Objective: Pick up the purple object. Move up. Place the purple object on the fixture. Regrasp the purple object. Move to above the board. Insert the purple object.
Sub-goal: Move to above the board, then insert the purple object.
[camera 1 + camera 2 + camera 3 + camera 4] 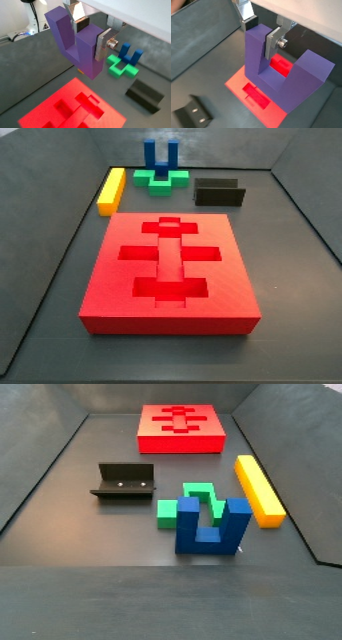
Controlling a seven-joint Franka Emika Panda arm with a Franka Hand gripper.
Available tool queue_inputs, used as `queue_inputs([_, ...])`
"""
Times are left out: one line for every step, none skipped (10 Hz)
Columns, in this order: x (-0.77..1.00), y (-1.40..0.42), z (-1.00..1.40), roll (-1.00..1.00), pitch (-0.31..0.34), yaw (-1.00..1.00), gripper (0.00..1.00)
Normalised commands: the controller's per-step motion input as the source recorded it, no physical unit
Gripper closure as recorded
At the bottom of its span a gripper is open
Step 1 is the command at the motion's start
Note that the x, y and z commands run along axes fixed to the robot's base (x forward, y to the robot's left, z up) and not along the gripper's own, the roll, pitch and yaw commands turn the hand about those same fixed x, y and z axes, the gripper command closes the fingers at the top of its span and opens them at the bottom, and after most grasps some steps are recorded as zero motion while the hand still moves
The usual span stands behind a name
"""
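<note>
In both wrist views my gripper is shut on the purple object. Its fingers clamp one upright prong, and the base hangs downward. The other prong stands free beside the fingers. The purple object is in the air over the red board, whose darker recesses show just under the base. The dark fixture stands on the floor beside the board, with nothing on it. Both side views show the board and fixture, but not the gripper or the purple object.
A blue two-pronged piece stands against a green block. A yellow bar lies alongside them. Grey walls enclose the floor.
</note>
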Motion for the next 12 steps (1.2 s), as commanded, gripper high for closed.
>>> queue_inputs([-0.08, 0.05, 0.01, -0.48, -0.007, -0.03, 1.00])
queue_inputs([-0.07, 0.03, -0.01, -0.28, -0.042, -0.02, 1.00])
queue_inputs([0.00, 0.00, 0.00, -0.04, 0.000, 0.00, 1.00])
queue_inputs([0.00, 0.04, 0.00, -0.33, -0.099, 0.00, 1.00])
queue_inputs([0.11, 0.00, 0.00, -0.50, -0.216, -0.11, 1.00])
queue_inputs([0.16, 0.00, 0.01, -0.50, -0.241, -0.13, 1.00])
queue_inputs([0.17, 0.00, 0.00, -0.50, -0.250, -0.14, 1.00])
queue_inputs([0.15, 0.00, 0.00, -0.50, -0.246, -0.15, 1.00])
queue_inputs([0.17, -0.05, -0.07, -0.47, -0.240, -0.03, 1.00])
queue_inputs([0.16, -0.11, -0.17, -0.41, -0.210, 0.00, 1.00])
queue_inputs([0.13, -0.24, -0.27, -0.34, -0.204, 0.00, 1.00])
queue_inputs([0.09, -0.43, -0.39, -0.13, -0.187, 0.00, 1.00])
